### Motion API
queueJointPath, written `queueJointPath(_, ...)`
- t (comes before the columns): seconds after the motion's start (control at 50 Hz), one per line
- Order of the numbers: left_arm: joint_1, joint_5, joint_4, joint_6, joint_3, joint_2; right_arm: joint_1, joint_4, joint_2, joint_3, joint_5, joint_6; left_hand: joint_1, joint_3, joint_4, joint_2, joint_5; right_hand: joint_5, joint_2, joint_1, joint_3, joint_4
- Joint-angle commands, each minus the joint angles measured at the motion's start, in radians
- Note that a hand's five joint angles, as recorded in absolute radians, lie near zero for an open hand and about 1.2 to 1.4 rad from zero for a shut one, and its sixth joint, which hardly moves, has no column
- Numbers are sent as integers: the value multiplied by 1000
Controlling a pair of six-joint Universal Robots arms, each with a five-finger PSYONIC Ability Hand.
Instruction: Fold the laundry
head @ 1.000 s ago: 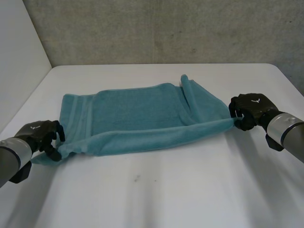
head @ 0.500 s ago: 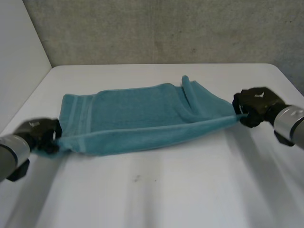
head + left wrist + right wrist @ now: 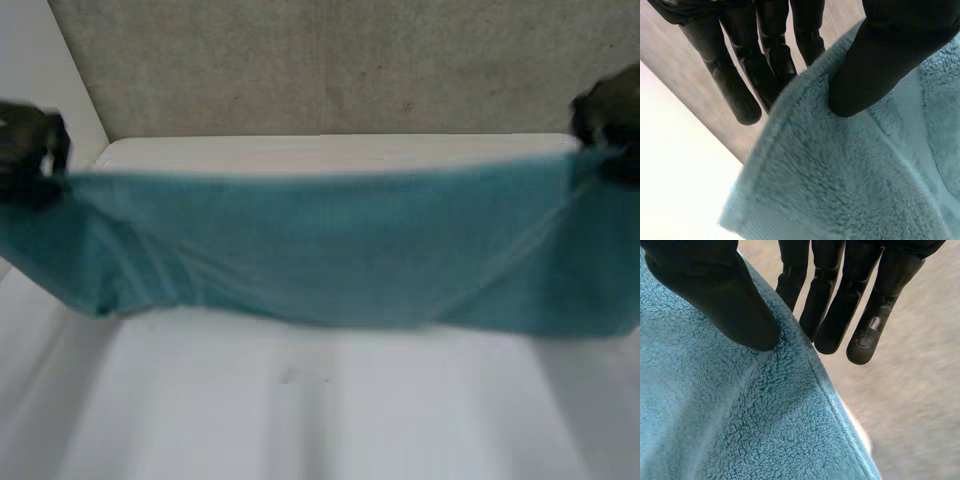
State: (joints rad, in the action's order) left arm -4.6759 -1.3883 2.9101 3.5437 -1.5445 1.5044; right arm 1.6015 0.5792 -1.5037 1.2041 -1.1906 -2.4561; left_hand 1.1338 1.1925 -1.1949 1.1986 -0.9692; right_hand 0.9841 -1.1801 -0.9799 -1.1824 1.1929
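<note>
Head view: the left robot hand (image 3: 25, 150) and right robot hand (image 3: 608, 115) sit high and level, each pinching a top corner of the towel (image 3: 330, 250) between thumb and fingers. The towel hangs stretched between them over the table (image 3: 300, 420), its long axis running side to side, neither hand nearer.

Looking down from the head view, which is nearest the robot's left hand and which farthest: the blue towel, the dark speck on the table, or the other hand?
From the left hand, at the view's left:
1. The towel: pinched in that hand, touching it.
2. The dark speck: on the table, below the towel's middle.
3. The right hand: at the towel's opposite end.
</note>
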Motion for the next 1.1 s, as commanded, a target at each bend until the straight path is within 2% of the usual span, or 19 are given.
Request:
queueJointPath(0.02,84,-15,30,67,65,334,139,-28,276,-18,-171,77,262,204,-201,198,-252,238,-216,-416,-214,203)
queueJointPath(0.14,144,-81,87,72,185,510,146,-169,469,-130,-216,71,262,204,-201,198,-252,238,-216,-416,-214,203)
queueJointPath(0.2,161,-135,142,76,296,585,147,-213,501,-181,-227,66,262,204,-201,198,-252,238,-216,-416,-214,203)
queueJointPath(0.26,187,-166,341,113,466,602,162,-350,539,-409,-303,59,262,204,-201,198,-252,238,-216,-416,-214,203)
queueJointPath(0.28,187,-166,342,113,466,602,163,-351,539,-409,-304,59,262,204,-201,198,-252,238,-216,-416,-214,203)
queueJointPath(0.3,195,-175,454,133,507,588,184,-413,536,-491,-325,52,262,204,-201,198,-252,238,-216,-416,-214,203)
queueJointPath(0.32,195,-175,455,133,508,588,184,-414,536,-492,-325,52,262,204,-201,198,-252,238,-216,-416,-214,203)
queueJointPath(0.36,218,-187,677,170,541,525,222,-578,525,-601,-340,31,262,204,-201,198,-252,238,-216,-416,-214,203)
queueJointPath(0.38,218,-187,678,170,541,525,222,-579,525,-601,-340,31,262,204,-201,198,-252,238,-216,-416,-214,203)
queueJointPath(0.4,218,-193,774,176,549,495,235,-672,499,-606,-342,20,262,204,-201,198,-252,238,-216,-416,-214,203)
queueJointPath(0.42,218,-193,774,176,549,494,241,-756,452,-583,-349,10,262,204,-201,198,-252,238,-216,-416,-214,203)
queueJointPath(0.44,215,-196,850,175,557,475,241,-757,451,-583,-350,9,262,204,-201,198,-252,238,-216,-416,-214,203)
queueJointPath(0.48,215,-199,901,173,557,461,244,-853,352,-465,-345,-6,262,204,-201,198,-252,238,-216,-416,-214,203)
queueJointPath(0.58,227,-218,807,165,538,462,239,-854,275,-278,-336,-11,262,204,-201,198,-252,238,-216,-416,-214,203)
queueJointPath(0.66,214,-209,695,89,440,471,236,-841,273,-164,-325,-12,262,204,-201,198,-252,238,-216,-416,-214,203)
queueJointPath(0.76,201,-209,692,26,312,491,230,-829,273,62,-273,-12,262,204,-201,198,-252,238,-216,-416,-214,203)
queueJointPath(0.84,200,-209,692,21,192,546,227,-828,289,141,-242,-14,262,204,-201,198,-252,238,-216,-416,-214,203)
queueJointPath(0.98,201,-207,692,26,48,594,229,-820,509,238,-169,-70,262,204,-201,198,-252,238,-216,-416,-214,203)
queueJointPath(1.1,201,-206,684,30,-58,579,218,-777,551,258,-165,-89,262,204,-201,198,-252,238,-216,-416,-214,203)
